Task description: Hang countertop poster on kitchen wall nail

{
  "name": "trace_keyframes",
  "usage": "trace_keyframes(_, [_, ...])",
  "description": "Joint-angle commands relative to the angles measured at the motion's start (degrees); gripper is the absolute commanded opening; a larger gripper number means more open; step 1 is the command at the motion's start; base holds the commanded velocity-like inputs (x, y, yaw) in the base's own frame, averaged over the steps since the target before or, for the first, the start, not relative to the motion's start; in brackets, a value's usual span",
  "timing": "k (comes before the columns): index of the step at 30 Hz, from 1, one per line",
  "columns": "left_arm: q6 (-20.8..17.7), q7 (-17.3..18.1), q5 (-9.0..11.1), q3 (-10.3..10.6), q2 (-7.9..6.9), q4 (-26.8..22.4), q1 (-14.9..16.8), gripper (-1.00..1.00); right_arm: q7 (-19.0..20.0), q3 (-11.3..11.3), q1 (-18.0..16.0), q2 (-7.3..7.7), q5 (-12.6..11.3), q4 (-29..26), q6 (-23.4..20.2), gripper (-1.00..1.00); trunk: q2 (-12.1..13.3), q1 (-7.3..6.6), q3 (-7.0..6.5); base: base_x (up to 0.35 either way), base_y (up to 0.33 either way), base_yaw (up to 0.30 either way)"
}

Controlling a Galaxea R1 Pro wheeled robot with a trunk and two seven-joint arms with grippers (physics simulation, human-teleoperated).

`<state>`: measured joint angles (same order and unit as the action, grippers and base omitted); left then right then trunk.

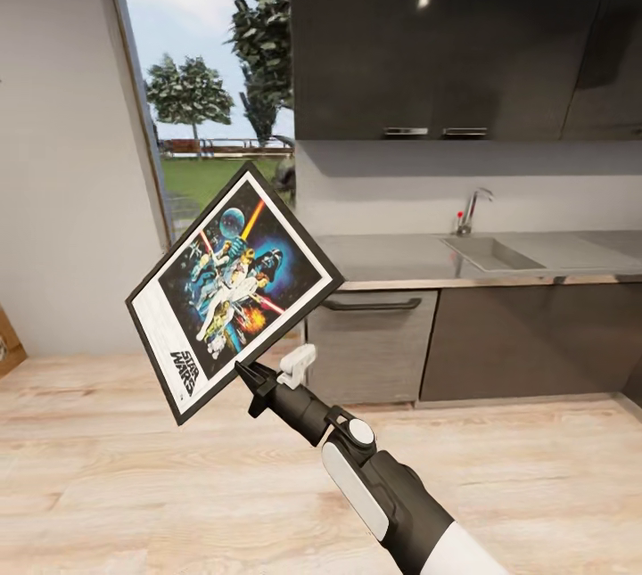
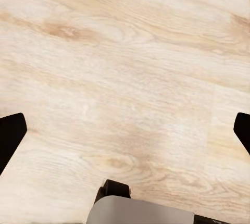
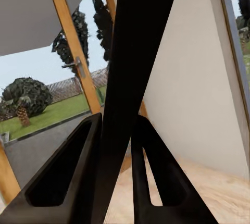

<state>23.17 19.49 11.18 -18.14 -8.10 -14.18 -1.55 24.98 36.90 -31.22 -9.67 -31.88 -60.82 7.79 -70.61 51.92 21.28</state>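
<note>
Head view. My right gripper point(image 1: 252, 376) is clenched on the lower edge of the poster point(image 1: 234, 290), which I hold in the air above the wooden floor point(image 1: 107, 468), in front of the window point(image 1: 205, 85) and well clear of the kitchen countertop point(image 1: 392, 258). The poster is tilted: its long axis runs from the "STAR WARS" end, low and toward my left, up to the far end, high and toward my right. The printed face is turned toward my head camera. I see no wall nail here, so I judge the hanging step has yet to begin.

Left wrist view. My left gripper point(image 2: 125, 130) is spread wide, its dark fingertips point(image 2: 10, 135) at the two sides of the picture over bare floor, grasping nothing.

Right wrist view. The poster's thin black edge point(image 3: 138, 78) runs straight between my two fingers point(image 3: 67, 177), which press it from both sides.

Risks, as I judge them. The grip is on one edge only, nearer its middle than a corner, so the frame may pivot or slip if I swing the arm fast. The raised corner may strike the wall point(image 1: 53, 156) or the upper cabinets point(image 1: 446, 31) as I turn. The frame also covers part of my forward view, which may hamper finding a nail.
</note>
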Motion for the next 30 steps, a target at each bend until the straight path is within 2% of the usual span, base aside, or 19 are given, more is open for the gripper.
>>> trace_keyframes(1, [-0.15,0.55,0.60,-0.14,0.01,-0.06,-0.03,1.00,0.32,0.10,-0.07,0.00,-0.63,0.09,0.09,-1.00,-0.03,0.00,0.05,0.000,0.010,0.279])
trace_keyframes(6, [-0.15,0.55,0.60,-0.14,-0.05,-0.06,-0.03,1.00,0.12,0.17,-0.07,0.00,-0.40,0.13,0.04,-1.00,-0.03,0.00,0.06,0.027,0.035,0.288])
trace_keyframes(11, [-0.15,0.55,0.60,-0.15,-0.07,-0.06,-0.03,1.00,-0.06,0.18,-0.07,-0.10,2.09,0.52,-0.03,-1.00,-0.03,0.00,0.06,0.112,0.201,0.293])
trace_keyframes(14, [-0.15,0.55,0.62,-0.56,-0.38,-0.06,-0.03,1.00,-0.18,0.19,-0.07,-0.16,2.70,0.72,-0.04,-1.00,-0.03,0.00,0.06,0.131,0.255,0.293])
trace_keyframes(16, [-0.15,0.56,0.63,-1.62,-0.79,-0.02,-0.03,1.00,-0.23,0.19,-0.07,-0.20,2.91,0.83,-0.09,-1.00,-0.03,0.00,0.06,0.135,0.268,0.294])
trace_keyframes(20, [-0.15,2.74,0.61,-5.33,-1.20,0.25,-0.03,1.00,-0.27,0.15,-0.07,-0.25,3.09,1.72,-0.13,-1.00,-0.03,0.00,0.06,0.137,0.274,0.294])
trace_keyframes(23, [-0.19,5.63,0.60,-6.83,-1.45,0.72,-0.03,1.00,-0.23,0.08,-0.12,-0.28,3.09,3.59,-0.16,-1.00,-0.03,0.00,0.06,0.137,0.276,0.294])
trace_keyframes(27, [-0.22,7.78,0.60,-8.23,-2.01,1.09,-0.03,1.00,0.05,-0.04,-0.18,-0.26,3.12,5.39,-0.33,-1.00,-0.03,0.00,0.06,0.138,0.276,0.228])
trace_keyframes(29, [-0.22,8.40,0.64,-8.98,-2.17,1.14,-0.03,1.00,0.71,-0.23,-0.24,0.00,3.08,6.49,-0.43,-1.00,-0.03,0.00,0.06,0.146,0.276,0.070])
trace_keyframes(30, [-0.22,8.87,0.69,-9.35,-2.24,1.06,-0.03,1.00,1.98,-0.30,-0.24,0.70,3.10,6.91,-0.45,-1.00,-0.03,0.00,0.06,0.169,0.265,0.040])
